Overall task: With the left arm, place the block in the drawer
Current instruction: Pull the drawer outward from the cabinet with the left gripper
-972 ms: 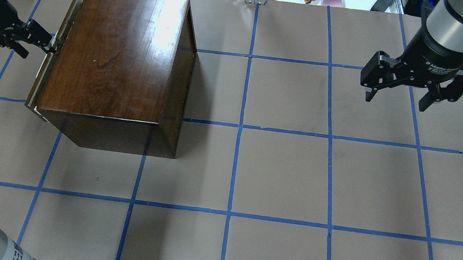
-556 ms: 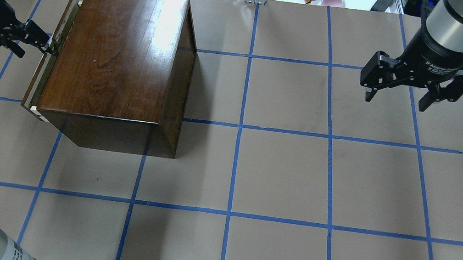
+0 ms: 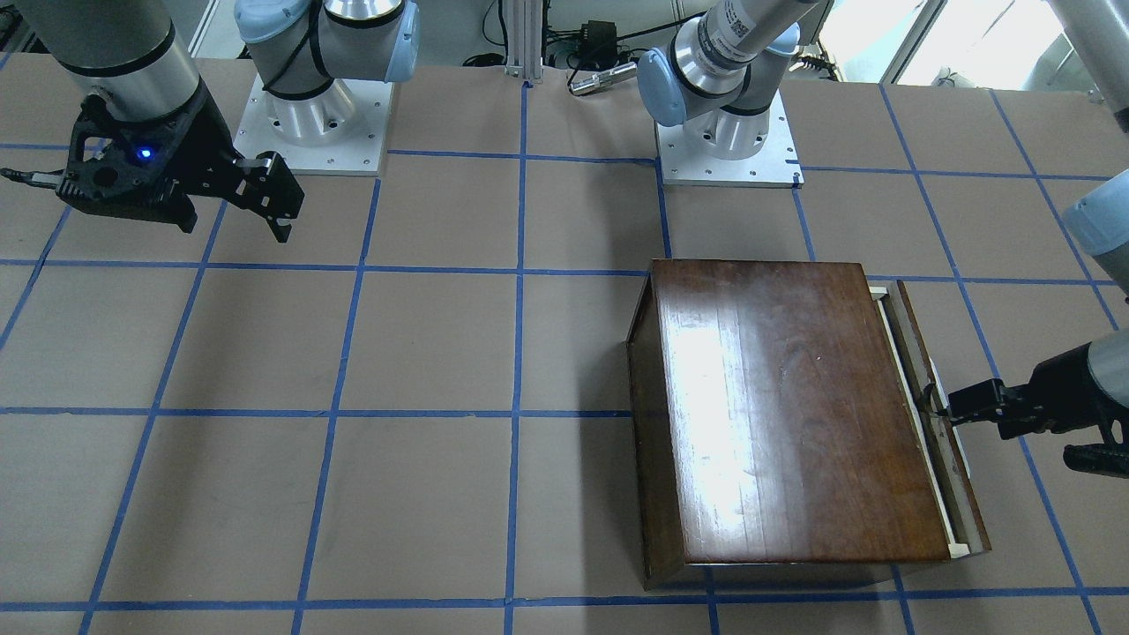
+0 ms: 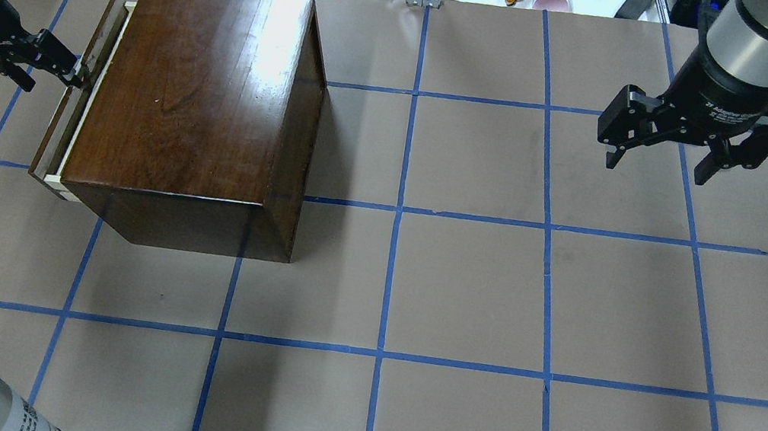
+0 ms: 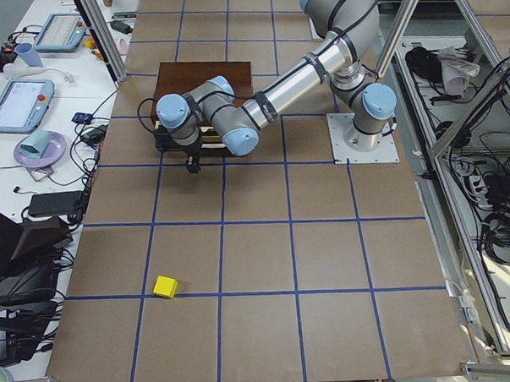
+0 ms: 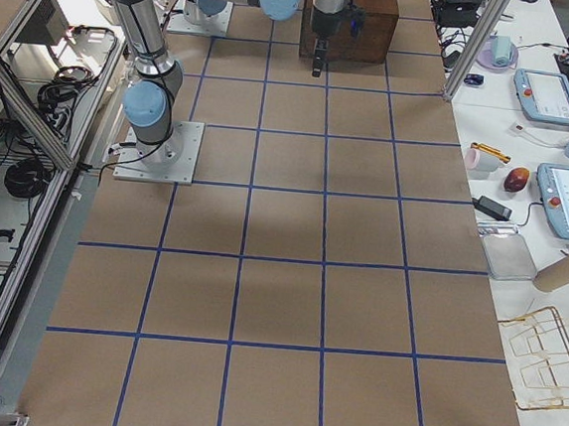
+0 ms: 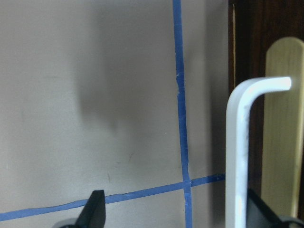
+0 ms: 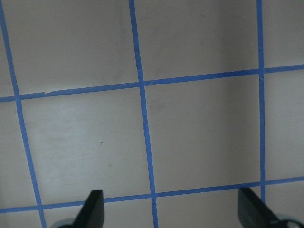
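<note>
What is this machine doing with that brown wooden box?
The robot's left arm has its left pincer at the small white handle of the drawer in the dark wooden box. The pincer is open, with one finger apparently hooked on the handle, and the drawer is out only a sliver. The yellow block meant to go inside lies apart on the table, untouched. The right pincer hangs open and empty above the table's other side.
</note>
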You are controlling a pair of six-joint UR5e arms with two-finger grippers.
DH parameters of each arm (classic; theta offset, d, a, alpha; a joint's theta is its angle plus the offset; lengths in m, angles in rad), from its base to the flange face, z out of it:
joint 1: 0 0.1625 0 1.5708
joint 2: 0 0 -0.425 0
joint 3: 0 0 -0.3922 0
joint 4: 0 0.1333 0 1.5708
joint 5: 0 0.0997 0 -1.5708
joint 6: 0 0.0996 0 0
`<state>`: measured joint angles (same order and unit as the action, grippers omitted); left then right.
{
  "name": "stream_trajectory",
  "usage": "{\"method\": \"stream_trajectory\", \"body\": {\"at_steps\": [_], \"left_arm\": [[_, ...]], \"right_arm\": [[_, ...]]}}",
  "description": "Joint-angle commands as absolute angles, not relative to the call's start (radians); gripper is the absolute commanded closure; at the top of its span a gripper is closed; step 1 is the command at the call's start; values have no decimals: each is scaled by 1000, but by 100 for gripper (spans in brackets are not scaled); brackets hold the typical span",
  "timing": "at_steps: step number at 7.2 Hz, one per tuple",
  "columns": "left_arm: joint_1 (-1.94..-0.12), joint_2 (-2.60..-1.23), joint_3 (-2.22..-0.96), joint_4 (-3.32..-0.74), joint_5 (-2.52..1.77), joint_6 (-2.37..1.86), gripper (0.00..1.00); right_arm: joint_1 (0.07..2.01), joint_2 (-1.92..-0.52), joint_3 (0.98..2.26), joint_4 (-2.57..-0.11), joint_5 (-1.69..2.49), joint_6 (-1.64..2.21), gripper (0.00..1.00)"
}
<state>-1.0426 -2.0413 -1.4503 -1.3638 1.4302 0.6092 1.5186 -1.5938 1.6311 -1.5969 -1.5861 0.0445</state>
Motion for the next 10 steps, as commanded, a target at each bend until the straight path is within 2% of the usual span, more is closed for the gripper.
{"method": "stream_trajectory", "body": {"at_steps": [1, 10], "left_arm": [[-1042, -2043, -1448, -1364, 1433, 620, 0], [-1034, -2046, -1447, -1365, 1451, 696, 0]], "right_arm": [[1517, -1594, 1631, -1597, -1586, 44, 0], [1519, -1594, 1632, -1597, -1586, 44, 0]]}}
